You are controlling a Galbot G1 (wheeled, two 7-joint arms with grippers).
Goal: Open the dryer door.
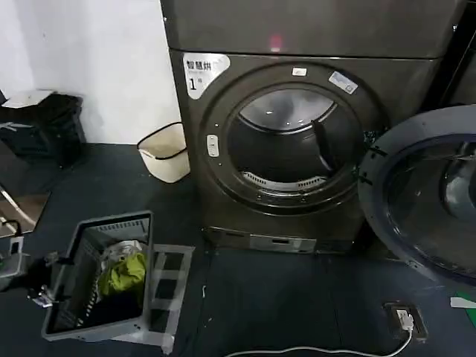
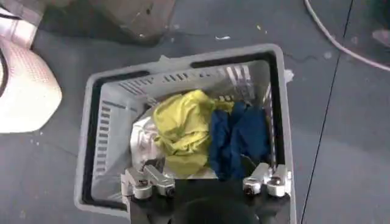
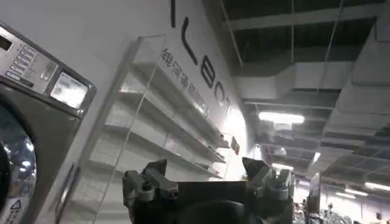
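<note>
Now grey-ringed dryer door (image 1: 424, 193) wide open

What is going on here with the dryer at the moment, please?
The dryer door is already swung wide open to the right, leaving the drum exposed. The left gripper hangs open above the grey laundry basket of yellow and blue clothes on the floor. The right gripper is open too, holding nothing and pointing up toward the ceiling.

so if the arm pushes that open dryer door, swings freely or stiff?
Probably swings easily: the dryer door already stands wide open on its side hinge, unlatched. It looks heavy for its size, with thick glass in a wide ring, so it may keep moving once nudged. The smooth rounded rim could be slippery for the fingers.
</note>
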